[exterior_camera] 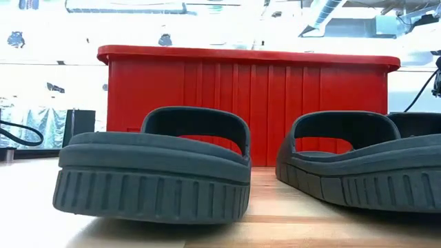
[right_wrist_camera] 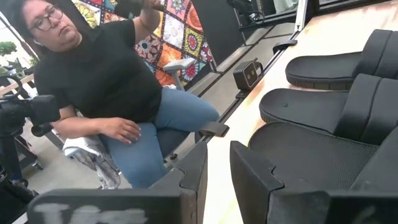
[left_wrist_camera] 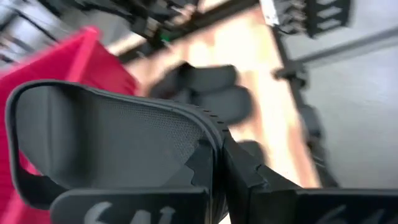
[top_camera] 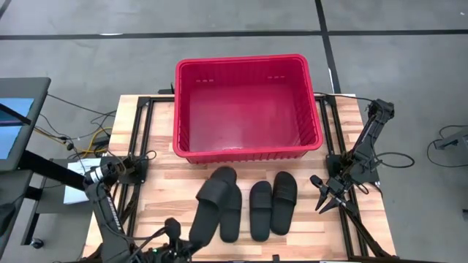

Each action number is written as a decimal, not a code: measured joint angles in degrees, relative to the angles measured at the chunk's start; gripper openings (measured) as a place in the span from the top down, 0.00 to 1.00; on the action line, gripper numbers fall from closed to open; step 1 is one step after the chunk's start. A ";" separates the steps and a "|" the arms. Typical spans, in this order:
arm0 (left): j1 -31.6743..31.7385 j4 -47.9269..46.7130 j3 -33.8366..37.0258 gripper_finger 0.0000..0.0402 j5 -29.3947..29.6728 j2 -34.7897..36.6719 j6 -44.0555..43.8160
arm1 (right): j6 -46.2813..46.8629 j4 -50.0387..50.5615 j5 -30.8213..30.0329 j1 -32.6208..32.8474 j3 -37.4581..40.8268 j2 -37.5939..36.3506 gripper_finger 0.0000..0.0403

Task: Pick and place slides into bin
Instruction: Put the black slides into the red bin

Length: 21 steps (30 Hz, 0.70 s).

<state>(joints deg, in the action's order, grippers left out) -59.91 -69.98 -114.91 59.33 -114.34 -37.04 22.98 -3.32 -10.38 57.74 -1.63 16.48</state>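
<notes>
Wooden bench (top_camera: pixel 161 197) on a grey concrete floor; red bin (top_camera: pixel 247 109) sits at the far edge, centred, nothing in it. Left gripper (top_camera: pixel 191 241) near the front edge, clamped on one slide (top_camera: pixel 210 208), lifted and tilted over another slide (top_camera: pixel 231 212) lying flat. Two more slides (top_camera: pixel 261 210) (top_camera: pixel 284 202) lie side by side just right of those, toward the bench middle. Right gripper (top_camera: pixel 322 204) waits near the right edge, fingers (right_wrist_camera: pixel 193 180) slightly apart, holding nothing. Person (right_wrist_camera: pixel 99 81) seated beyond the bench in the right wrist view.
</notes>
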 joint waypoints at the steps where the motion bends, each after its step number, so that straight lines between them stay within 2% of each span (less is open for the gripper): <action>1: 0.24 -1.09 -0.66 1.00 1.43 0.00 0.70 | 0.00 0.01 0.01 0.00 0.00 -0.01 0.85; 8: 4.11 -6.65 -4.89 1.00 8.71 0.02 6.66 | 0.00 0.02 0.01 -0.01 0.00 -0.01 0.85; 16: 12.67 -19.47 -10.06 1.00 8.87 0.02 6.75 | 0.00 0.02 0.01 0.00 -0.01 0.01 0.85; 18: 15.43 -19.98 -10.69 1.00 8.87 0.22 6.50 | 0.00 0.03 -0.01 0.00 0.00 -0.01 0.85; 21: 19.38 -20.07 -10.64 1.00 7.58 1.48 11.59 | 0.00 0.09 -0.01 0.00 0.00 -0.01 0.85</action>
<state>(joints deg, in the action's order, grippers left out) -40.53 -90.05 -125.56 66.91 -112.86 -25.44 22.98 -3.23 -10.39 57.74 -1.63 16.47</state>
